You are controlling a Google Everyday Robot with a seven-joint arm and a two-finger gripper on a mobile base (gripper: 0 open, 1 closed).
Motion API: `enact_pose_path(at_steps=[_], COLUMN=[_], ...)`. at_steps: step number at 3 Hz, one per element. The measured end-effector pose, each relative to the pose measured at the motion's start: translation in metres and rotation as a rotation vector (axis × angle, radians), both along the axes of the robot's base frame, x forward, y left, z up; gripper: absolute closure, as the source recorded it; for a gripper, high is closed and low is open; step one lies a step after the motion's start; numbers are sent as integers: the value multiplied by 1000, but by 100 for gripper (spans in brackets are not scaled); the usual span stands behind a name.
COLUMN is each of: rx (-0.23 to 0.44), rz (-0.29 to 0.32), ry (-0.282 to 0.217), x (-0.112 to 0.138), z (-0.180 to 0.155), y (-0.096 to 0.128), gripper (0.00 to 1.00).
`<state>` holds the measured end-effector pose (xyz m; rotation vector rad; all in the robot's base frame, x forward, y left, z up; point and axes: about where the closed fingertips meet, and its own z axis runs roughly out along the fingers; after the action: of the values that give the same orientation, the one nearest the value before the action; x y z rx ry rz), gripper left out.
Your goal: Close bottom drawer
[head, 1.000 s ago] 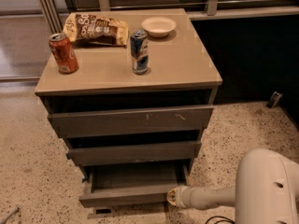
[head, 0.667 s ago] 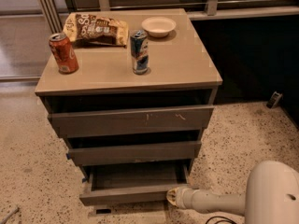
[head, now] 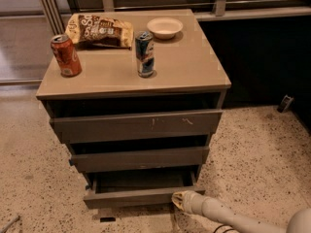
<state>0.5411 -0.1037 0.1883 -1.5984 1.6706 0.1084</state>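
**Bottom drawer open; pincer at its right front corner**

The cabinet is dark grey-brown wood under a smooth, matte tan worktop (head: 189, 67). The bottom drawer (head: 141, 196), a slim, plain, handleless front on a shallow box, stands pulled out at the foot of the cabinet, beneath the middle drawer (head: 141, 159). The top drawer (head: 136, 125) bears pale scratches. The floor (head: 252, 154) is speckled terrazzo.

The pincer (head: 182, 200), pale and rounded on a cream arm, sits low at the drawer front's right end, at or against it. Its spread cannot be told, and nothing is seen held.
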Motion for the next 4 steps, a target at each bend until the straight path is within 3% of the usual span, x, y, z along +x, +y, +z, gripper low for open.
enact_pose_path(at_steps=[1, 4], rx=[38, 39], rz=[-4, 21], ry=[-29, -26], x=[26, 82], z=[2, -1], y=[-6, 7], gripper=[100, 100])
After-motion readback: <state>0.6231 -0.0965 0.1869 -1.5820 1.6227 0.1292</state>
